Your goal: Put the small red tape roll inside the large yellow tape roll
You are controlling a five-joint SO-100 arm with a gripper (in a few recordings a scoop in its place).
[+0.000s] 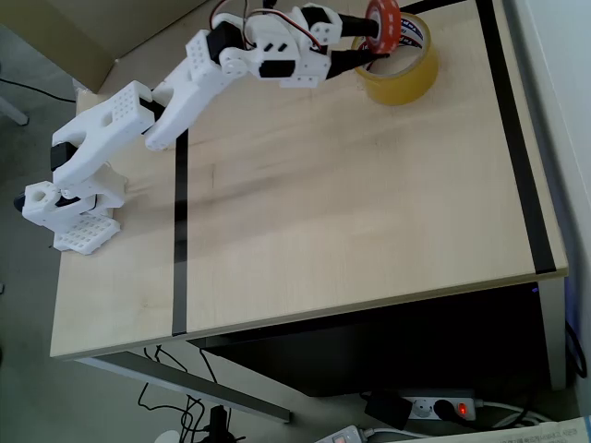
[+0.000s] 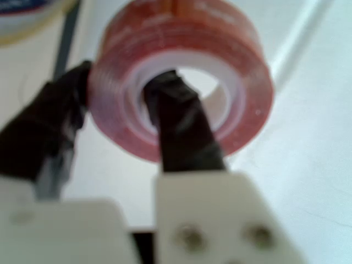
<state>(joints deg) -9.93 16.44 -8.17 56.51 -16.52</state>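
The small red tape roll [image 1: 383,22] is held on edge in the air, right above the large yellow tape roll [image 1: 406,74], which lies flat at the table's far edge. My gripper [image 1: 367,41] is shut on the red roll. In the wrist view the red roll [image 2: 181,71] is close and blurred, with one black finger [image 2: 179,121] through its white core and the other finger [image 2: 49,126] against its outer left side. A piece of the yellow roll [image 2: 27,16] shows at the top left corner there.
Black tape lines [image 1: 180,231] run across the light wooden table [image 1: 351,212], one on the left and one near the right edge. The white arm base [image 1: 74,203] sits at the left. A power strip [image 1: 443,406] lies on the floor below.
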